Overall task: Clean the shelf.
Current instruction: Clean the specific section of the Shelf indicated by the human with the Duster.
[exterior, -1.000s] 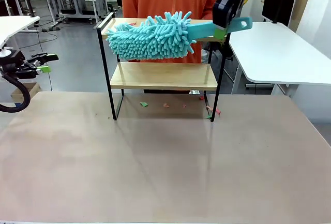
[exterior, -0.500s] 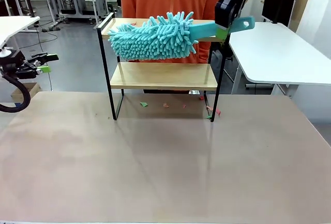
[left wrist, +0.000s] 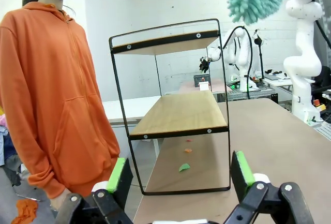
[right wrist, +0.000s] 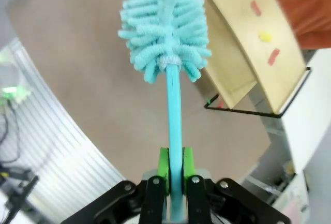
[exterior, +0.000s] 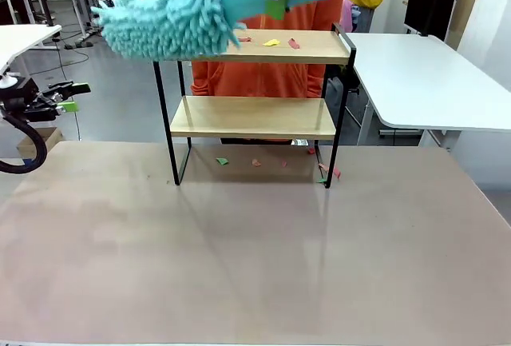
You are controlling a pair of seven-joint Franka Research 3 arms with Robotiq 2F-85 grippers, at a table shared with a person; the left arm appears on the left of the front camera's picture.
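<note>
Tabletop [exterior: 239, 266]: scraps [exterior: 222, 161] under shelf [exterior: 252, 117], person [exterior: 263, 81] behind, duster [exterior: 160, 20] over left end.

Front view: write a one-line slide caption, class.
Right end effector holds a fluffy teal duster at the left end of a black-framed two-tier wooden shelf, coloured scraps on top.

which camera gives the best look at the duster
The front view: the whole duster shows side-on, head above the shelf's left end. The right wrist view looks along the handle, foreshortened, from the right tool clamping it. The left wrist view has its head cropped at the top edge.
</note>
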